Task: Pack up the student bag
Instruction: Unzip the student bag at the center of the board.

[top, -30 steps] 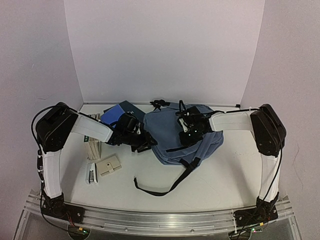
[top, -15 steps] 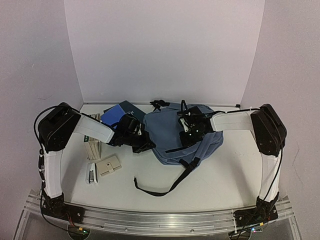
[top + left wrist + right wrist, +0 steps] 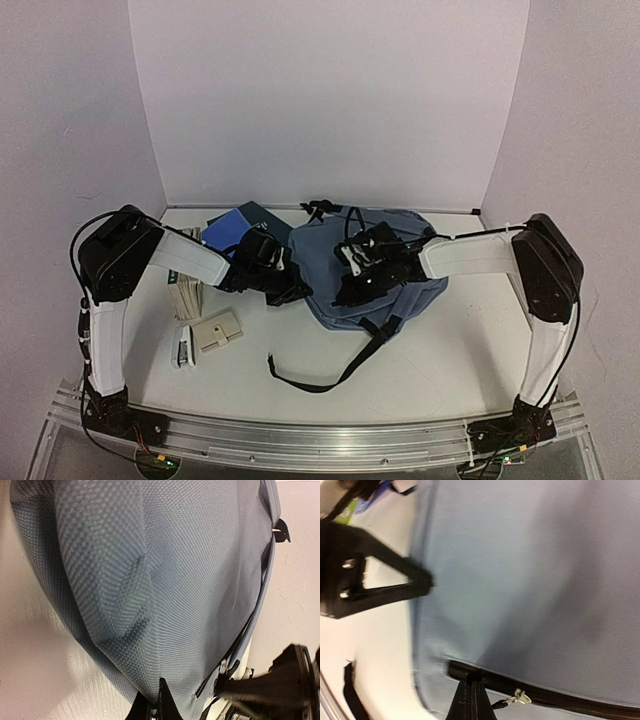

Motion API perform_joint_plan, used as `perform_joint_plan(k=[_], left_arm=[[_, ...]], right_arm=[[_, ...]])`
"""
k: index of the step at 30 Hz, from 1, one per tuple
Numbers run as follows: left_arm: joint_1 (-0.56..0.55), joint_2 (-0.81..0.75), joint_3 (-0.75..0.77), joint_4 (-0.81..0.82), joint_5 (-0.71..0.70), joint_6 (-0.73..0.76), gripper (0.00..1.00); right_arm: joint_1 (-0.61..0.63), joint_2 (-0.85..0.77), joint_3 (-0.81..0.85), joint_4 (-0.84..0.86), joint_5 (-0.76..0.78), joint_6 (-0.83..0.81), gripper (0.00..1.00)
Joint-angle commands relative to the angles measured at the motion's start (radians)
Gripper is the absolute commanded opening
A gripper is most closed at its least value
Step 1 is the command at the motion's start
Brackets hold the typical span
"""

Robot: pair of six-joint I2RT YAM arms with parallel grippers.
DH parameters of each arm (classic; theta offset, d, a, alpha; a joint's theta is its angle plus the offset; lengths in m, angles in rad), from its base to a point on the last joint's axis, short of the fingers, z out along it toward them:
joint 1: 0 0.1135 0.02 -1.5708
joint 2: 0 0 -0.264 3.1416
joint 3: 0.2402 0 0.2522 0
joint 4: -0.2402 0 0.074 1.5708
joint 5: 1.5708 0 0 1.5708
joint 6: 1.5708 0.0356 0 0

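The student bag (image 3: 322,256), blue-grey with black straps, lies flat at the table's middle. My left gripper (image 3: 292,290) is at its left edge. In the left wrist view the bag's fabric (image 3: 150,580) fills the frame and the left gripper (image 3: 161,702) is shut, pinching a fold of it. My right gripper (image 3: 346,291) is on the bag's front. In the right wrist view the right gripper (image 3: 472,692) is shut at the left end of the black pocket zipper (image 3: 560,700), with the silver zipper pull (image 3: 522,696) and its short cord running to the fingers.
A stack of books (image 3: 186,288) stands at the left, with a blue book (image 3: 233,226) and a dark one (image 3: 262,214) behind it. A beige case (image 3: 217,331) and a stapler (image 3: 183,347) lie near the front left. A black strap (image 3: 335,375) trails towards the front.
Both grippers have closed, the left on the bag's edge. The right arm has moved left across the bag's front, but the bag has stayed in place.
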Motion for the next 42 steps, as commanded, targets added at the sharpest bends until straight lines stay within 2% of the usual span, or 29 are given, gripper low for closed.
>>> perform_joint_plan(k=[1,7,12,13,17,19,23,27,33,37,39,42], left_arm=[[-0.003,0.004,0.045,0.028,0.013,0.006,0.0],[-0.005,-0.013,0.035,0.027,0.011,0.017,0.0],[-0.005,-0.053,0.029,-0.01,-0.005,0.069,0.03],[-0.005,-0.066,0.029,-0.021,-0.001,0.082,0.08],[-0.005,-0.167,0.04,-0.12,0.017,0.148,0.37],[-0.004,-0.25,0.046,-0.206,0.002,0.19,0.5],[0.006,-0.379,0.064,-0.373,-0.052,0.272,0.7],[0.066,-0.486,0.072,-0.525,-0.048,0.304,0.79],[0.135,-0.611,0.166,-0.743,-0.012,0.405,0.9],[0.197,-0.657,0.203,-0.855,-0.009,0.482,0.93],[0.225,-0.668,0.211,-0.891,-0.017,0.523,0.94],[0.267,-0.697,0.153,-0.824,0.064,0.567,0.95]], right_arm=[[0.08,-0.019,0.008,0.109,-0.064,0.067,0.0],[0.131,0.002,0.024,0.177,-0.05,0.108,0.0],[0.136,-0.058,0.002,0.175,0.027,0.087,0.0],[0.141,-0.08,-0.005,0.172,0.043,0.082,0.03],[0.176,-0.211,-0.062,0.165,0.096,0.065,0.35],[0.186,-0.268,-0.088,0.166,0.122,0.099,0.46],[0.203,-0.319,-0.116,0.177,0.15,0.226,0.58],[0.25,-0.279,-0.118,0.254,0.113,0.347,0.6],[0.271,-0.127,-0.094,0.409,0.009,0.538,0.52],[0.28,-0.003,-0.019,0.453,-0.037,0.587,0.48],[0.285,0.066,0.024,0.464,-0.052,0.601,0.47],[0.285,0.154,0.074,0.501,-0.084,0.617,0.46]])
